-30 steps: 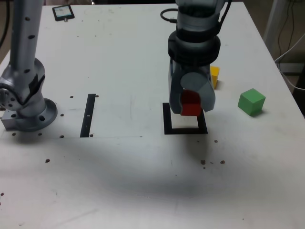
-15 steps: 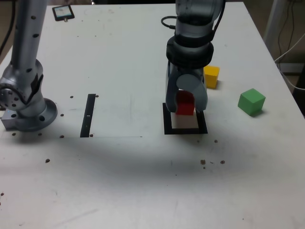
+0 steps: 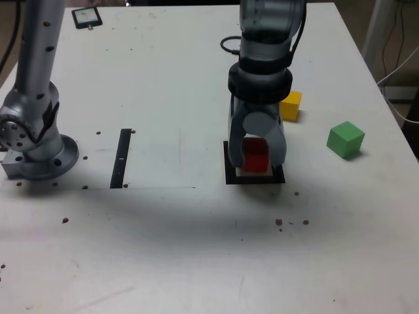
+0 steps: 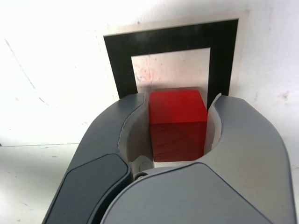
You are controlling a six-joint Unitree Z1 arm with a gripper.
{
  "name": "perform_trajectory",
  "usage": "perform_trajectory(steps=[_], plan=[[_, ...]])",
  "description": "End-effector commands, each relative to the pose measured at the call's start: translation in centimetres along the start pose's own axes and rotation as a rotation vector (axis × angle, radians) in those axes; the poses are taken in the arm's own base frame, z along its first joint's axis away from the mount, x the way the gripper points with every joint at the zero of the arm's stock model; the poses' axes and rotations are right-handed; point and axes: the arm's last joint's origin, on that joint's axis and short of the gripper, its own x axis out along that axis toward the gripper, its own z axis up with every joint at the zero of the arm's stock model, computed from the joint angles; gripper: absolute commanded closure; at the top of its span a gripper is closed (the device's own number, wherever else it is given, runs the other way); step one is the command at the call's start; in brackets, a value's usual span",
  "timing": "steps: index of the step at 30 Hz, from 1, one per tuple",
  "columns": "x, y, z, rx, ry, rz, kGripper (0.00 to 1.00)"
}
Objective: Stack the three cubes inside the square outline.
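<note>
My gripper (image 3: 256, 157) is shut on the red cube (image 3: 255, 155), pointing straight down over the black square outline (image 3: 228, 171). In the wrist view the red cube (image 4: 178, 122) is pinched between both grey fingers (image 4: 128, 122), low over the outline's pale centre (image 4: 170, 70); the frames do not show whether it touches the table. The yellow cube (image 3: 291, 105) sits on the table behind the gripper, toward the exterior view's right. Farther to that right lies the green cube (image 3: 345, 139), apart from everything.
The arm's base (image 3: 36, 147) stands at the exterior view's left. A thin black strip (image 3: 122, 157) lies between base and outline. A small dark device (image 3: 86, 17) rests at the far left corner. Cables hang beyond the table's right edge.
The gripper has come down with the red cube, from above the outline's middle to low inside it. The yellow and green cubes have not moved.
</note>
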Motion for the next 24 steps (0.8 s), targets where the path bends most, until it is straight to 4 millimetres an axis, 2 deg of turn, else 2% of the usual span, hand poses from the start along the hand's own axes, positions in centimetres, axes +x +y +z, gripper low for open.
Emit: perform_trajectory(steps=[1, 9, 15, 19, 21, 24], plan=[[0.4, 0.04, 0.14, -0.004, 0.006, -0.004, 0.71], [0.48, 0.42, 0.21, -0.012, 0.003, 0.02, 0.71], [0.5, 0.71, 0.14, -0.018, 0.007, 0.034, 0.63], [0.57, 0.68, 0.11, -0.018, 0.011, 0.025, 0.61], [0.59, 0.67, 0.1, -0.019, 0.011, 0.023, 0.57], [0.58, 0.67, 0.11, -0.019, 0.009, 0.023, 0.39]])
